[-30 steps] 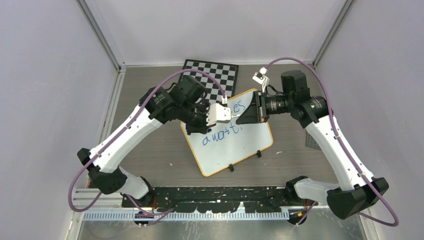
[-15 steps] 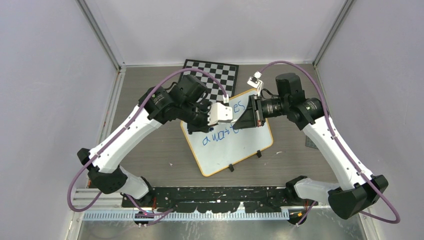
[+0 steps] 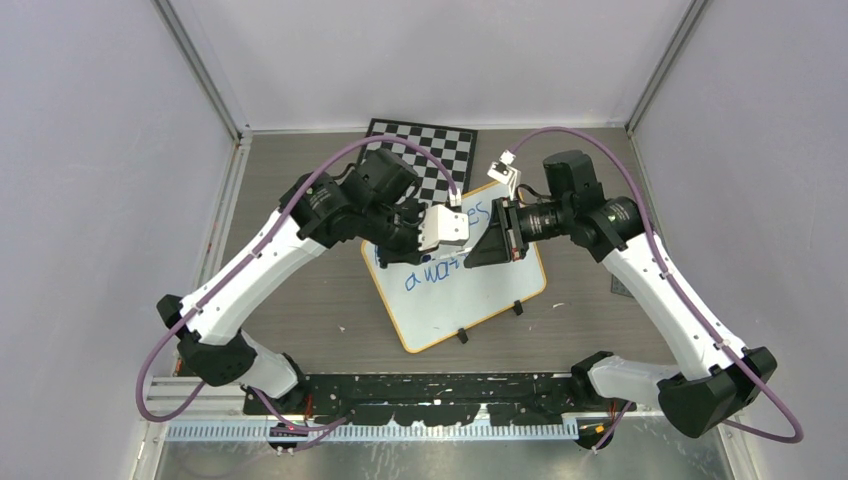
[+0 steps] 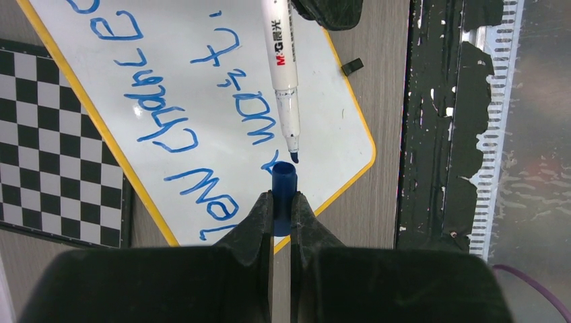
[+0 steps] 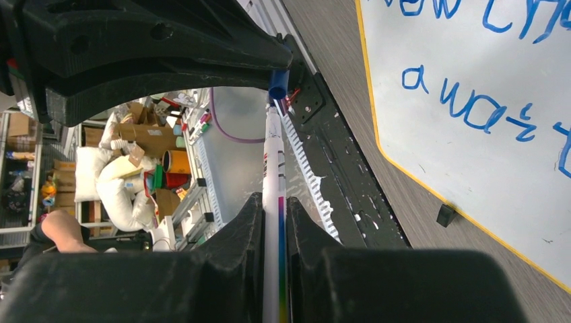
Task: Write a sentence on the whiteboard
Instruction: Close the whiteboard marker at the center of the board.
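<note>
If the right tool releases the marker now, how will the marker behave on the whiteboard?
The marker would probably roll: its barrel looks round and smooth. It seems stiff and light, a slim plastic tube. Its uncovered tip could leave a stray mark on the whiteboard below.

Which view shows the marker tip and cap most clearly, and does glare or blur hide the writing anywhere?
Left wrist: marker tip and cap sharp against the whiteboard, writing legible, no glare; only the near fingers dark and soft. Right wrist: marker foreshortened, cap small under the dark left gripper. Top external: evenly lit, but tip and cap hidden where the right gripper meets the left.
</note>
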